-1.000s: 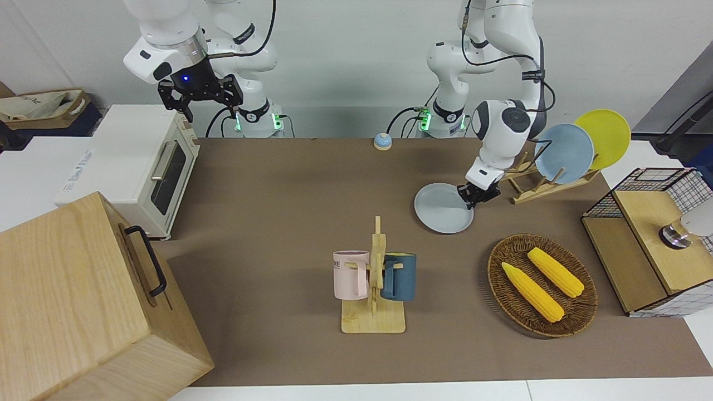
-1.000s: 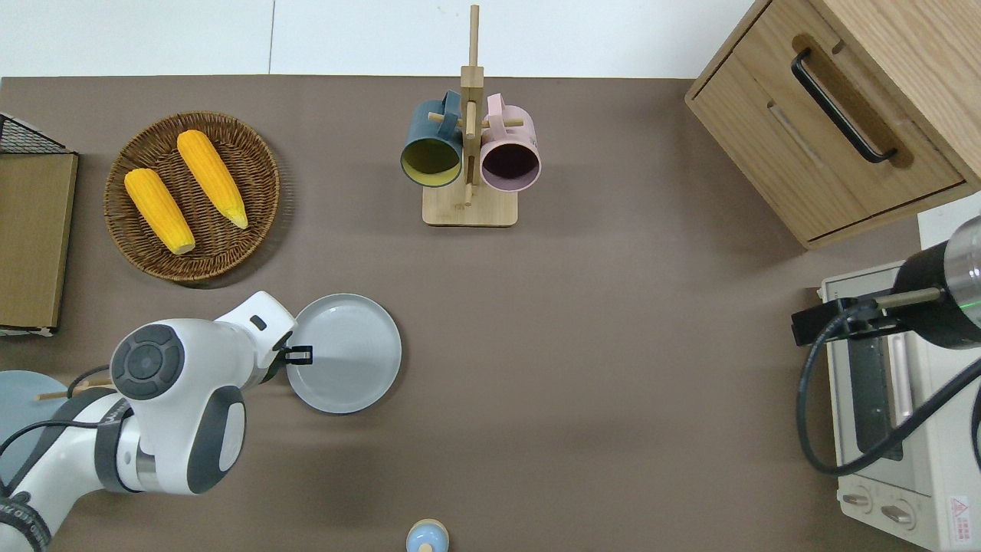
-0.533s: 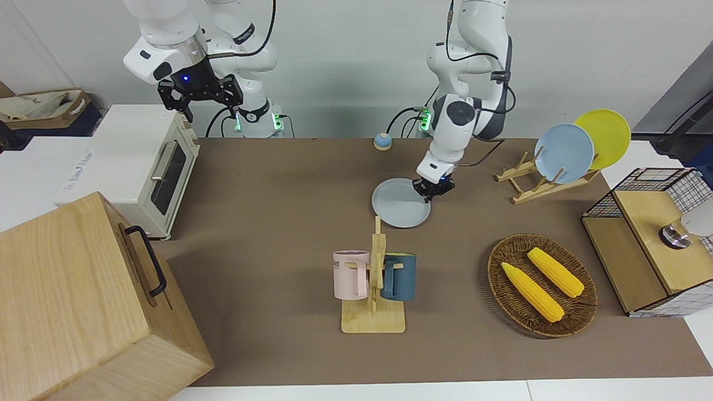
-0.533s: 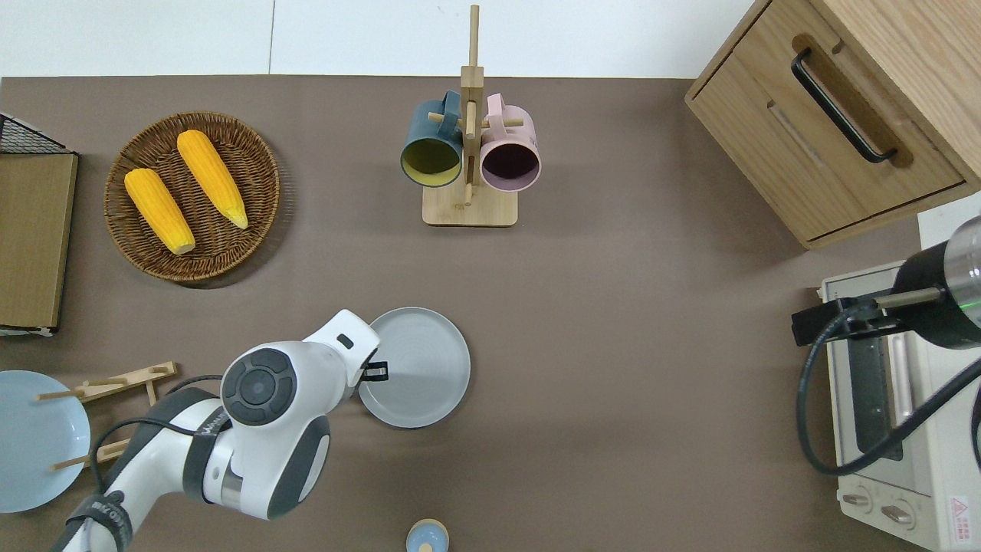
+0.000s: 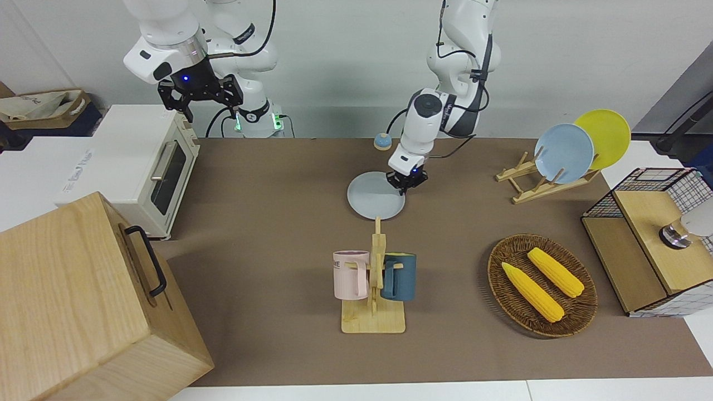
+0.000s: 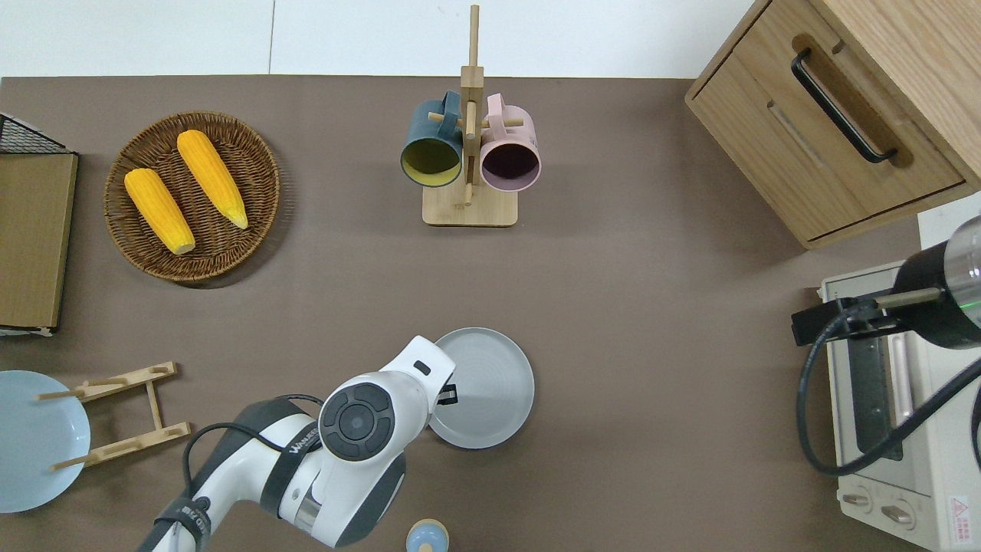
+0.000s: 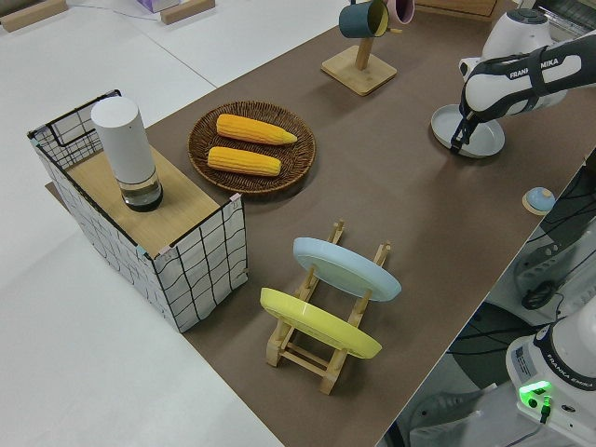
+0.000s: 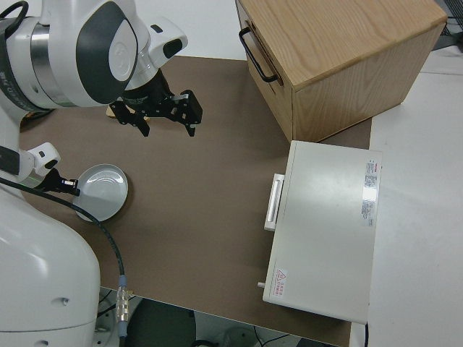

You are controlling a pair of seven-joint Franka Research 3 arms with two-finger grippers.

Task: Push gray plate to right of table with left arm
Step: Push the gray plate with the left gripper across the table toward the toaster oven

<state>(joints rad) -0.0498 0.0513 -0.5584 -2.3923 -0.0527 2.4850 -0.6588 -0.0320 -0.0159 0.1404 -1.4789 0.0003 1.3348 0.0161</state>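
The gray plate (image 5: 374,197) lies flat near the middle of the brown table (image 5: 267,223), nearer to the robots than the mug rack. It also shows in the overhead view (image 6: 487,387), the left side view (image 7: 473,128) and the right side view (image 8: 105,189). My left gripper (image 5: 405,186) is down at table height, shut, and its tips rest at the plate's rim on the side toward the left arm's end (image 6: 451,393). My right gripper (image 8: 168,123) is open and parked.
A mug rack (image 5: 373,278) with a pink and a teal mug stands farther out. A corn basket (image 5: 542,285), a plate rack (image 5: 562,153) and a wire crate (image 5: 657,234) are toward the left arm's end. A toaster oven (image 5: 145,161) and a wooden cabinet (image 5: 83,301) stand at the right arm's end. A small bell (image 5: 382,141) sits near the robots.
My left gripper has slid the gray plate across the table toward the right arm's end and slightly nearer to the robots. The right arm has not moved.
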